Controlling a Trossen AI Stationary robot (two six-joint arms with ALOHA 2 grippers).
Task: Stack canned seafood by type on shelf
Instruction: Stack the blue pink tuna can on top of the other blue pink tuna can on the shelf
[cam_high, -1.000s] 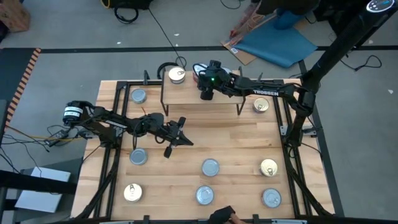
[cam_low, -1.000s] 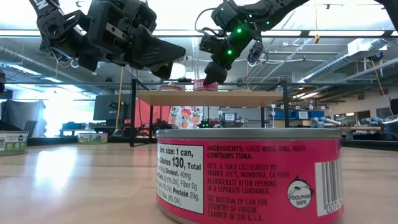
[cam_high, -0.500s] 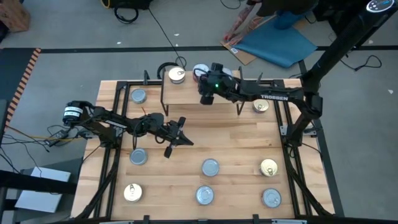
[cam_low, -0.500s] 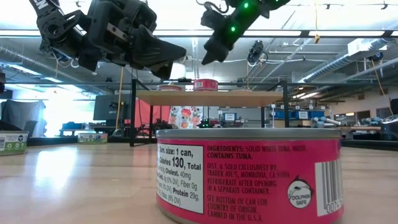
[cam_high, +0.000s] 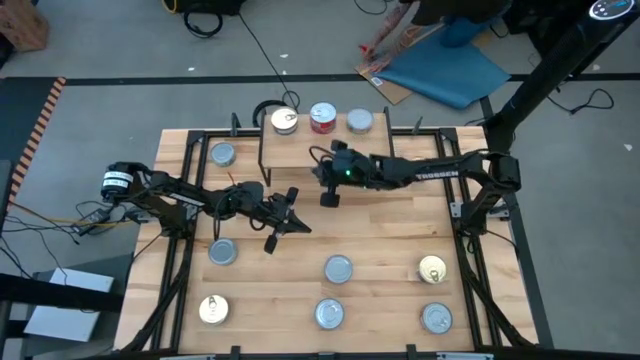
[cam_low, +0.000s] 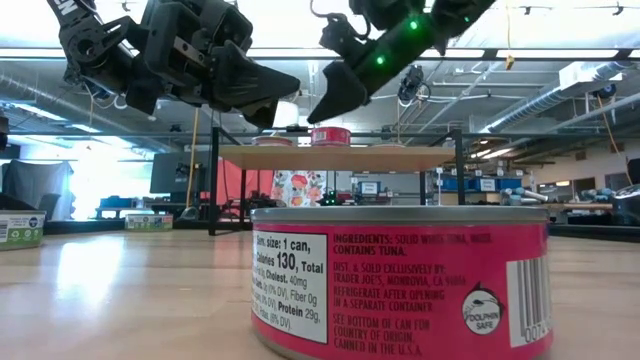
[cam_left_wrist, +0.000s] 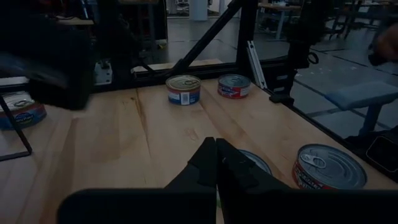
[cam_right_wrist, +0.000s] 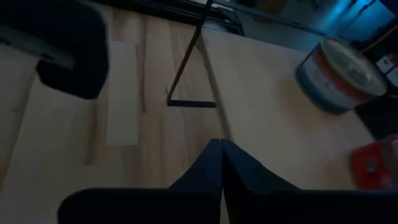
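Observation:
The shelf (cam_high: 290, 150) stands at the table's far middle on wire legs. On its far edge rest three tins: gold-topped (cam_high: 285, 121), red (cam_high: 322, 117) and silver (cam_high: 359, 121). In the low view the red tin (cam_low: 330, 136) sits on the shelf board (cam_low: 400, 157). My right gripper (cam_high: 327, 198) hovers shut just in front of the shelf's near edge, slanting down, empty; it also shows in the low view (cam_low: 318, 115) and its own wrist view (cam_right_wrist: 221, 162). My left gripper (cam_high: 300, 225) waits shut and empty over the table's left middle, seen too from its wrist (cam_left_wrist: 216, 163).
Loose tins lie on the table: silver (cam_high: 222, 154), (cam_high: 222, 252), (cam_high: 338, 268), (cam_high: 329, 313), (cam_high: 436, 318), gold (cam_high: 212, 310), (cam_high: 432, 268). A pink-labelled tin (cam_low: 400, 285) stands right before the low camera. The shelf's wire leg (cam_right_wrist: 193, 81) is close ahead of my right gripper.
My right gripper has left the red tin on the shelf, risen, then swung toward the table's near edge and down, tipping and rolling, and its fingers have shut. The red tin stays on the shelf.

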